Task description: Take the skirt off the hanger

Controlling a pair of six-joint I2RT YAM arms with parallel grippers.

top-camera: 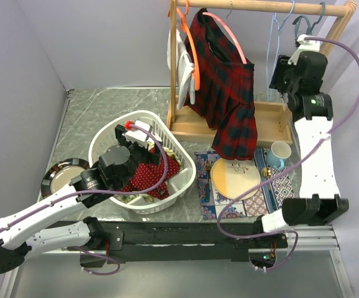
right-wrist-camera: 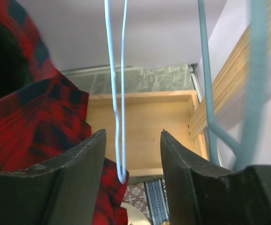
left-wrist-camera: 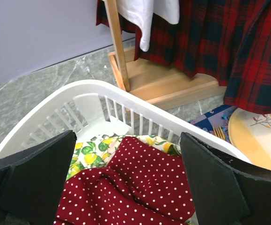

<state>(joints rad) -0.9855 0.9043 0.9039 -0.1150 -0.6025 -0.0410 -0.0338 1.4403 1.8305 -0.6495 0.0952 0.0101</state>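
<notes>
The red and navy tartan skirt (top-camera: 226,87) hangs on the pink hanger (top-camera: 230,36) from the wooden rail; its lower end droops past the rack base. It also shows in the left wrist view (left-wrist-camera: 229,42) and the right wrist view (right-wrist-camera: 32,122). My right gripper (top-camera: 283,77) is open and empty, raised to the right of the skirt and apart from it. In the right wrist view a light blue hanger (right-wrist-camera: 120,117) hangs between its open fingers (right-wrist-camera: 133,140). My left gripper (top-camera: 134,138) is open and empty (left-wrist-camera: 128,183) above the basket.
A white laundry basket (top-camera: 167,127) holds a red white-dotted garment (top-camera: 151,177) and a lemon-print cloth (left-wrist-camera: 91,152). An orange hanger (top-camera: 190,43) carries a white garment (top-camera: 180,59). The wooden rack base (top-camera: 272,118), a cream plate (top-camera: 235,177), a blue mug (top-camera: 280,153) and a dark plate (top-camera: 61,177) are around.
</notes>
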